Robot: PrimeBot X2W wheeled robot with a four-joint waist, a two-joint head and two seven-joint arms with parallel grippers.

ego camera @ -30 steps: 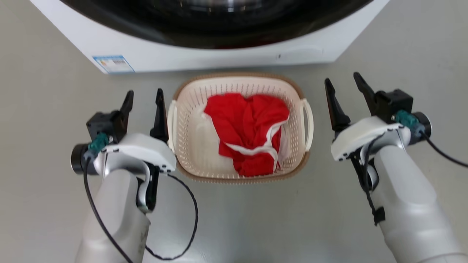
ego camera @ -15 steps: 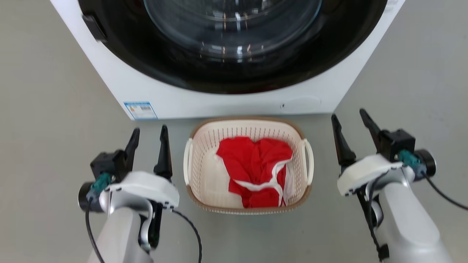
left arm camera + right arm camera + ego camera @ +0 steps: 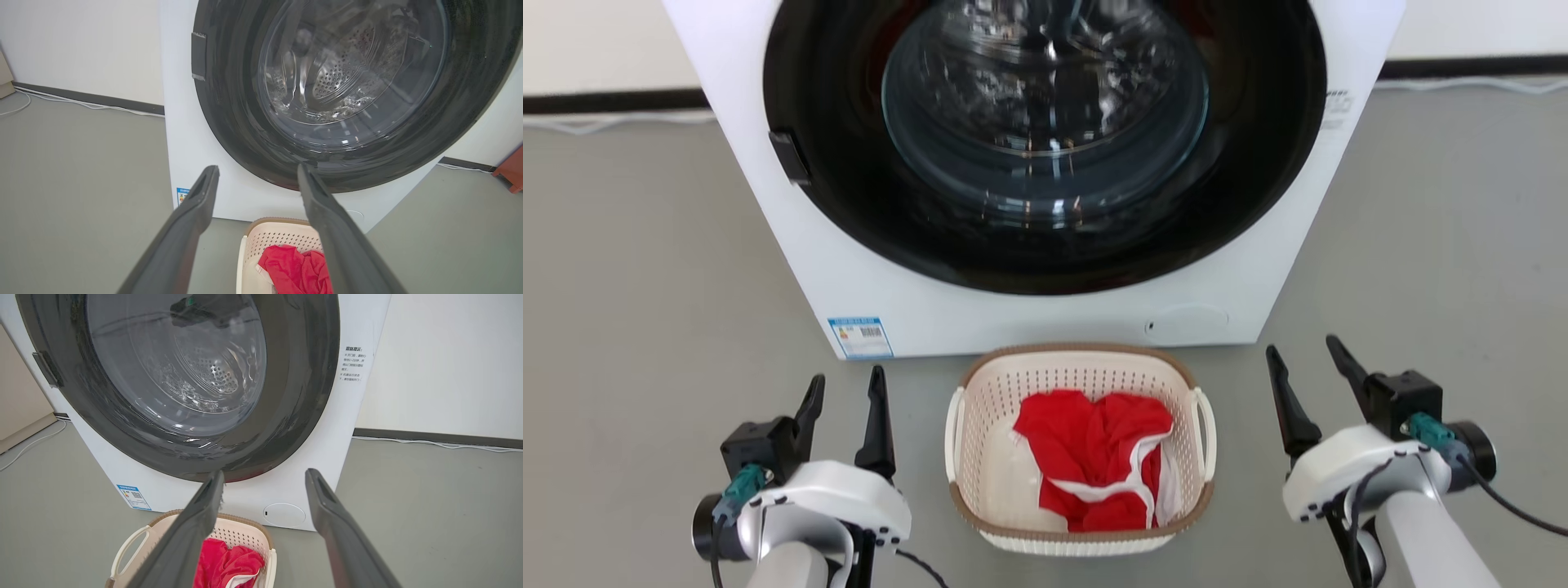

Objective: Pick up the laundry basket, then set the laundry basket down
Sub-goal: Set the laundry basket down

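Observation:
The laundry basket (image 3: pixel 980 425) is cream-white and perforated, with a brown rim band and two white loop handles. It stands on the grey floor just in front of the washing machine, with a red garment (image 3: pixel 1094 457) inside. My left gripper (image 3: pixel 843 390) is open to the left of the basket, apart from its left handle. To the basket's right, my right gripper (image 3: pixel 1305 364) is open too, with a similar gap to the right handle. The left wrist view has the basket (image 3: pixel 278 239) low between the fingers; the right wrist view has it (image 3: pixel 241 535) at lower left.
A white front-loading washing machine (image 3: pixel 866 269) with a dark round glass door (image 3: pixel 1045 139) stands directly behind the basket. Grey floor (image 3: pixel 645 269) spreads to both sides. A pale wall with a dark skirting and white cables (image 3: pixel 441 443) runs behind.
The whole head picture has shifted: the camera has risen and tipped up, so more of the washing machine shows. Both grippers stay open beside the basket, which rests in place.

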